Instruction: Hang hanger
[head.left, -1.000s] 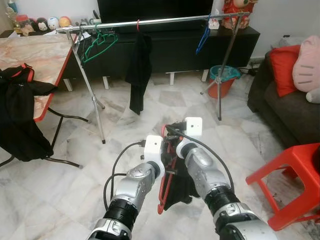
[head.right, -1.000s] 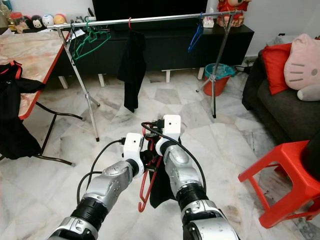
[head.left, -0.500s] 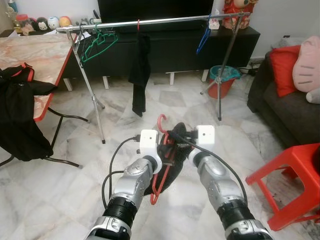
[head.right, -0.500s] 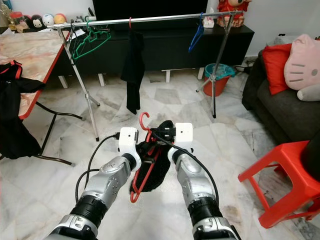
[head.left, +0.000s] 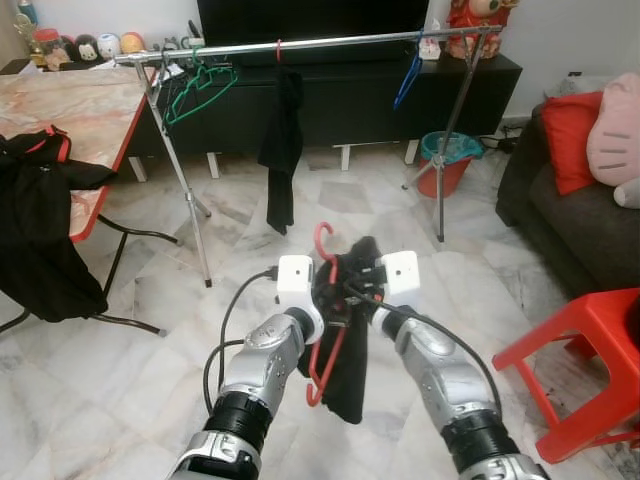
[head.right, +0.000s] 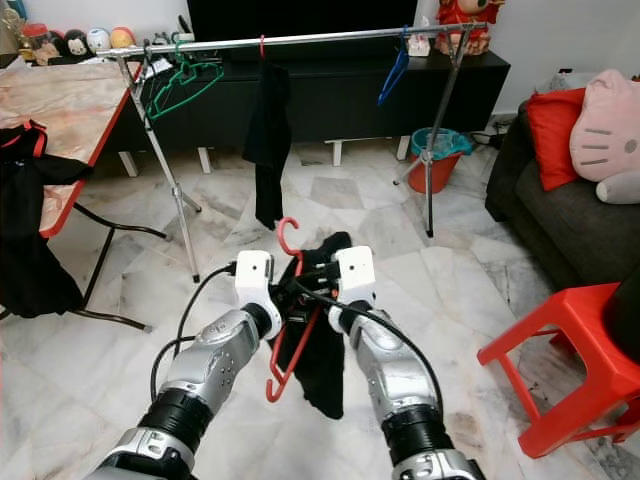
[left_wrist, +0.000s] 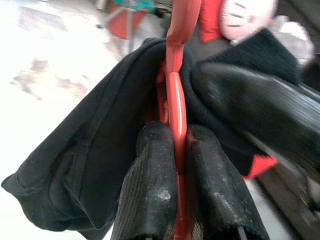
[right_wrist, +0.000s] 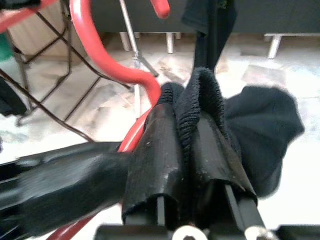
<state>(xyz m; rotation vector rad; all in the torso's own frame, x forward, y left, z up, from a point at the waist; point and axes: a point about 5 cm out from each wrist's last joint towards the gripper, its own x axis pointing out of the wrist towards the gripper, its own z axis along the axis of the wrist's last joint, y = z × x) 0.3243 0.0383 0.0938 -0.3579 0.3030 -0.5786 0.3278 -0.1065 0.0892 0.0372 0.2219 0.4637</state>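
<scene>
A red hanger (head.left: 319, 236) stands with its hook up between my two arms, well above the floor. My left gripper (left_wrist: 176, 135) is shut on its red neck just below the hook. A black garment (head.left: 348, 380) is draped over the hanger and hangs down below it. My right gripper (right_wrist: 182, 117) is shut on a fold of that garment (right_wrist: 260, 120), right beside the hook. The clothes rack's metal rail (head.left: 330, 42) runs across the back of the room, well beyond the hanger. A black garment (head.left: 282, 140), green hangers (head.left: 195, 85) and a blue hanger (head.left: 407, 75) hang on it.
A marble-topped table (head.left: 70, 110) with a black jacket (head.left: 40, 220) over its edge stands at the left. A red stool (head.left: 590, 350) and a dark sofa (head.left: 570, 220) with cushions are at the right. An orange bucket (head.left: 450, 160) sits by the rack's right leg.
Both arms have shifted the hanger and garment a little. The hook now stands upright, the garment hangs straight down, and the right gripper is still close beside the left.
</scene>
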